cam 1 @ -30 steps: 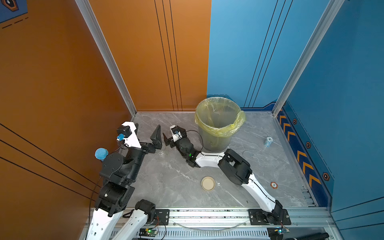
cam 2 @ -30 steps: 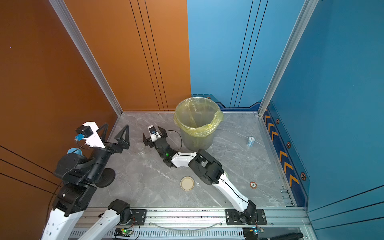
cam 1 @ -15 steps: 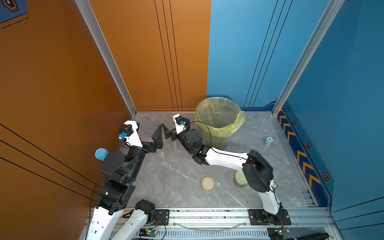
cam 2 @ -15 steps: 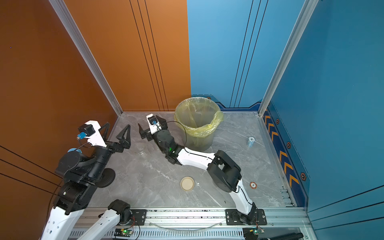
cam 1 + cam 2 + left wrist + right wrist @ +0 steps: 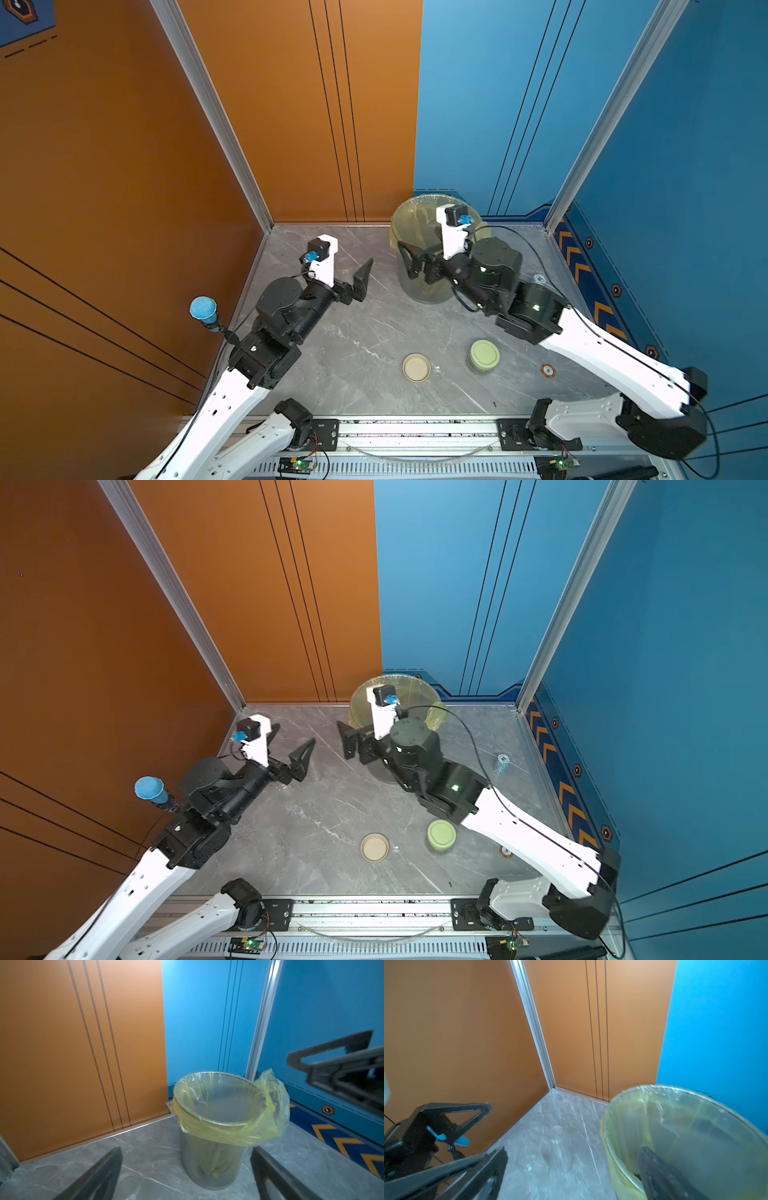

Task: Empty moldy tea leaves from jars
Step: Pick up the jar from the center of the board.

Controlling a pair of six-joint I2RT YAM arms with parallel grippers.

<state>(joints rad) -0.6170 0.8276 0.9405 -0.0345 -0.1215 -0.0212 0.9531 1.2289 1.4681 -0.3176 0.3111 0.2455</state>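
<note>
1. In both top views the left pincer (image 5: pixel 293 739) and the right pincer (image 5: pixel 360 731) stand spread wide, pinching nothing. The green-lidded jar (image 5: pixel 483 356) stands upright well behind the right pincer, beside the right arm (image 5: pixel 602 357). The beige lid (image 5: pixel 416 367) lies flat near it. I judge this jar stiff, smooth, light and rather slippery, possibly breakable. The sound hold is across its clear wall below the lid, leaving the lid free for the other pincer to twist. Its lid hides the inside, so whether it holds tea leaves cannot be told. A small pale thing (image 5: pixel 503 763) far off to the right pincer's side is too small to name.
2. In the left wrist view the left pincer's fingers (image 5: pixel 99 1174) frame the bin (image 5: pixel 209 1163), which stands ahead. A faint clear jar (image 5: pixel 128 1182) shows low between them, nearly lost against the marble (image 5: pixel 145 1157) and cut off by the frame edge.
3. In the right wrist view one finger (image 5: pixel 660 1178) of the right pincer hangs over the bin's rim. The wider lidless jar (image 5: pixel 531 1161) and the narrower lidless jar (image 5: pixel 558 1136) stand just ahead of this pincer, blurred. No leaf heap shows in them. The bin's depth is smeared.
</note>
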